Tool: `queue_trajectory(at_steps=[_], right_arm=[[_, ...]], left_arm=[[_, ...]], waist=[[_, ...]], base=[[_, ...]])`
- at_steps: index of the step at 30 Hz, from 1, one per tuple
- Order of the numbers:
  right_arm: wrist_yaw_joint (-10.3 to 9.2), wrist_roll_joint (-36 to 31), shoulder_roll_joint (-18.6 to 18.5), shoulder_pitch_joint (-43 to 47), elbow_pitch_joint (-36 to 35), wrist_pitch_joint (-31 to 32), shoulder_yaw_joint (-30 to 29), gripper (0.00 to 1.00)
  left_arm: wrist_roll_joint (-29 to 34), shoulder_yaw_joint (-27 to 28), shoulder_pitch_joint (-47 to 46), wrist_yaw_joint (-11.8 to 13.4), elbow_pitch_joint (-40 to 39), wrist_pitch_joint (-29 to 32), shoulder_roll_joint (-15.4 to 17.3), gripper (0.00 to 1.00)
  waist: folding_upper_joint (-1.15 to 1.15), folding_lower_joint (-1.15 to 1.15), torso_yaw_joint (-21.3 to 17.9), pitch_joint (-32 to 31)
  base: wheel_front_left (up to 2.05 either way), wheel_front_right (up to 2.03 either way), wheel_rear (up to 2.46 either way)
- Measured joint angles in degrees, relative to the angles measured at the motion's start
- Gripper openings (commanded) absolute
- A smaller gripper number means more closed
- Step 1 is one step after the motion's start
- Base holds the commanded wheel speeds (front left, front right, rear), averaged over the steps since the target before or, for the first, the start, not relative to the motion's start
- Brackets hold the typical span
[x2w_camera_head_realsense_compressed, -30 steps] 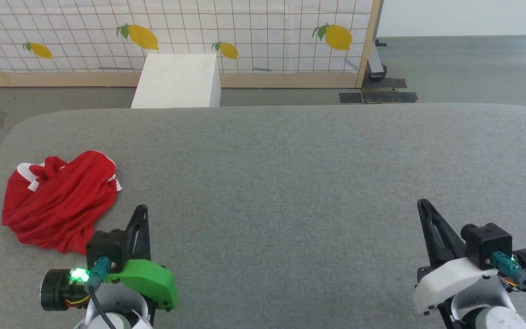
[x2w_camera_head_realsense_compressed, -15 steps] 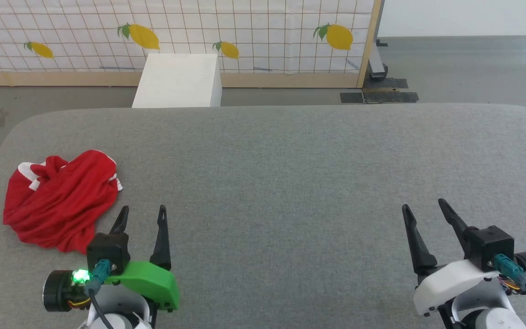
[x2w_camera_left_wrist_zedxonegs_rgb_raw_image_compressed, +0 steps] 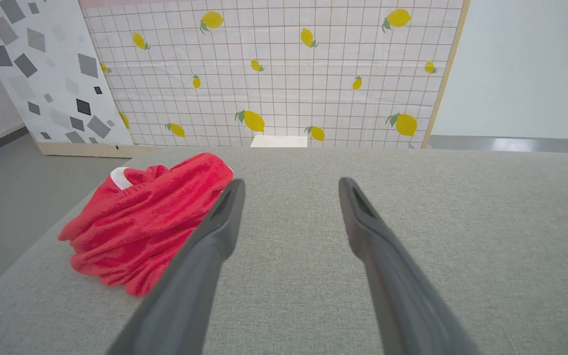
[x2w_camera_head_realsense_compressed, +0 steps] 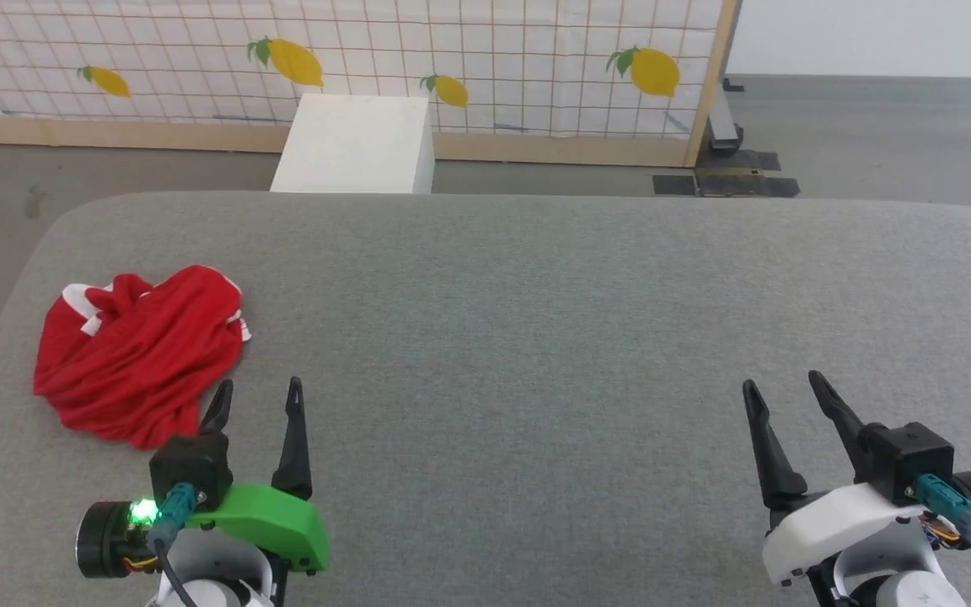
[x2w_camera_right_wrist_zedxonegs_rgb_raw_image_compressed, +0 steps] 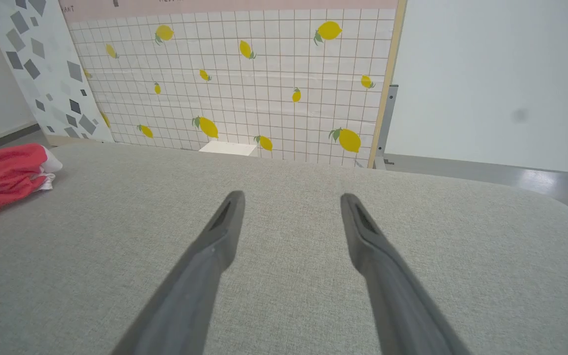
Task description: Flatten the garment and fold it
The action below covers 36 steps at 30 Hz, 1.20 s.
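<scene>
Left claw (x2w_camera_head_realsense_compressed: 260,384), right claw (x2w_camera_head_realsense_compressed: 781,380), both spread empty, garment (x2w_camera_head_realsense_compressed: 140,354) bunched, its shape hidden in folds

Test lab w/ lemon-print backdrop (x2w_camera_head_realsense_compressed: 536,76)

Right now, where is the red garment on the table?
In the head view the garment lies crumpled near the grey surface's left edge, just ahead and to the left of the open left pincer.

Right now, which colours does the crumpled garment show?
Bright red with white trim patches; the garment shows best in the head view.
</scene>
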Motion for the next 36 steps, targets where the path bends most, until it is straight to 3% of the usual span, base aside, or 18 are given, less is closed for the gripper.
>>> queue_trajectory(at_steps=[36], right_arm=[[0.00,4.22,0.01,0.01,4.37,-4.13,0.66,1.00]], left_arm=[[-3.71,1.27,0.97,0.54,1.38,-4.19,0.00,1.00]], waist=[[0.00,0.00,11.59,0.42]], base=[[0.00,0.00,0.00]])
